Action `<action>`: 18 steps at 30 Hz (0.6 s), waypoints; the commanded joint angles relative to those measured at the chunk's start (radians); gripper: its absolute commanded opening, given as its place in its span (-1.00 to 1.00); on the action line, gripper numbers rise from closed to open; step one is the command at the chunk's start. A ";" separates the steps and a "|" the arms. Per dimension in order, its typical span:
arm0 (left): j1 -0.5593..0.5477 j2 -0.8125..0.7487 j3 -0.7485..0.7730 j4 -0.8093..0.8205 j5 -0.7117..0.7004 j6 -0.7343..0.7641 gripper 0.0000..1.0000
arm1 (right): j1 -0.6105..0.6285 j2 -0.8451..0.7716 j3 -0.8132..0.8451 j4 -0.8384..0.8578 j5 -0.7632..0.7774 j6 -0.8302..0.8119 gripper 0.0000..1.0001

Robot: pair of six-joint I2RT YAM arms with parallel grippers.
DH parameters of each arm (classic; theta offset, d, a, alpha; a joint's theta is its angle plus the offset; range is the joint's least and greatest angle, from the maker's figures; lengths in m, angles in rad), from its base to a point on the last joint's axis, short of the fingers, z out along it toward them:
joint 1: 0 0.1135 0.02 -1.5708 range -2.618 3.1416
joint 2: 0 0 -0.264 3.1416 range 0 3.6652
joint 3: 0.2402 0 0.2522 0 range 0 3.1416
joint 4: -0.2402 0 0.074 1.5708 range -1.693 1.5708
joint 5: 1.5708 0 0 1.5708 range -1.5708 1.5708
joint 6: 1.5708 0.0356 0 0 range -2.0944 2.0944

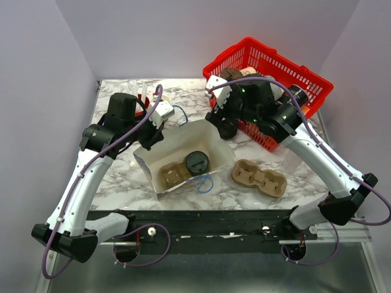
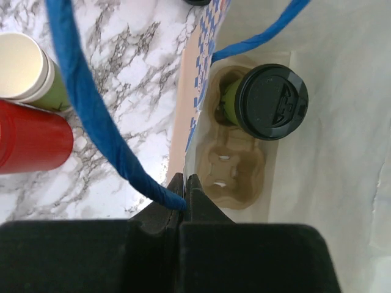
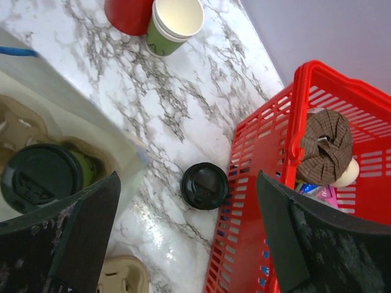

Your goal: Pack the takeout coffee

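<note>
Above the bag (image 2: pixel 342 152), left hand (image 2: pixel 185 186) pinches its blue handle (image 2: pixel 90 110) (right hand (image 3: pixel 186 238) gapes).

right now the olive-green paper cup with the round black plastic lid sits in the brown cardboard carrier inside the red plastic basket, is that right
Not the red plastic basket. The lidded olive-green paper cup sits in the brown cardboard carrier inside the open white paper bag; the left wrist view shows it.

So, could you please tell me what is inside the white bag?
A cardboard cup carrier, with the takeout coffee seated in one slot and the other slot empty. The black lid hides whatever the cup holds.
</note>
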 commanded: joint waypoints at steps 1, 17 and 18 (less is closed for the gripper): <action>0.002 -0.026 0.056 -0.039 0.099 0.100 -1.00 | -0.012 -0.022 -0.030 0.059 0.093 0.009 1.00; -0.089 -0.057 0.046 -0.064 0.050 0.146 -1.00 | -0.038 -0.018 -0.027 0.074 0.061 0.031 1.00; -0.089 -0.057 0.041 -0.059 0.046 0.142 -1.00 | -0.038 -0.023 -0.022 0.073 0.006 0.032 1.00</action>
